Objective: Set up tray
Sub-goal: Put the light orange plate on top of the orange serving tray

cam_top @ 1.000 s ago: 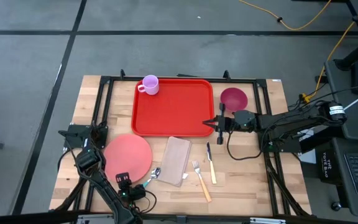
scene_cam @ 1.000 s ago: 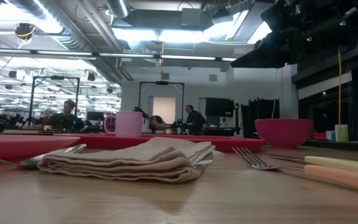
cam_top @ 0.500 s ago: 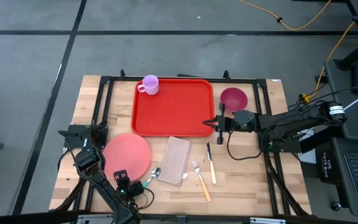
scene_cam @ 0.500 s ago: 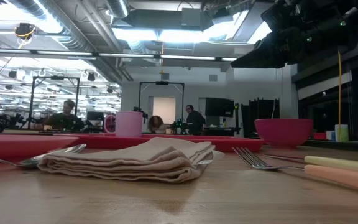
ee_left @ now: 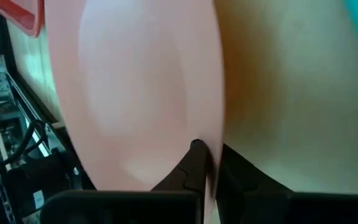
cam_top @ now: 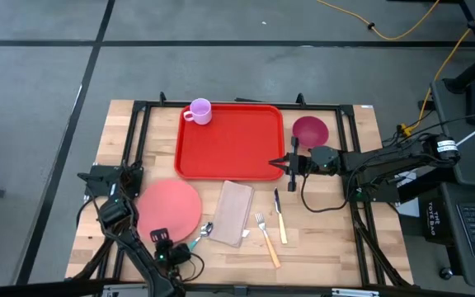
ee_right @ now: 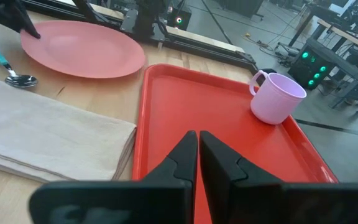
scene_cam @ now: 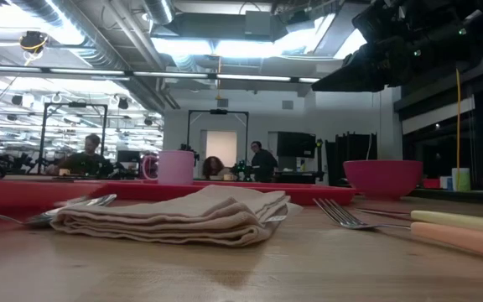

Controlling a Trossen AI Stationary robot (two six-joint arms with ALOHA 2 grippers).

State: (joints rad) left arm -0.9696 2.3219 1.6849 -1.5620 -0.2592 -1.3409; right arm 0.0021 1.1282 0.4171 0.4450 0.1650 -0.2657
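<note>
The wooden table (cam_top: pixel 345 223) carries everything; the red tray (cam_top: pixel 231 142) lies flat on its far middle part, its near right corner at the tips of the right gripper (cam_top: pixel 285 164), whose fingers are pressed together over the tray's rim with nothing seen between them; in the right wrist view those two dark fingers (ee_right: pixel 185 152) meet above the tray's red floor. On the tray's far left corner stands a pale lilac mug (cam_top: pixel 199 112), upright, handle turned to the left. The round pink plate (cam_top: pixel 170 208) rests on the table near the left front, apart from the tray; the left gripper (cam_top: pixel 165 247) sits at the plate's near edge, and the left wrist view shows its fingers (ee_left: pixel 196 163) clamped on the plate's thin rim. A folded beige napkin (cam_top: pixel 234 213) lies just right of the plate, touching the tray's near rim or nearly so; a magenta bowl (cam_top: pixel 310 130) stands just beside the tray's right side; a fork (cam_top: pixel 266 238) and a knife (cam_top: pixel 279 216) with pale handles lie right of the napkin, and a spoon (cam_top: pixel 202 233) with a teal handle lies between plate and napkin.
</note>
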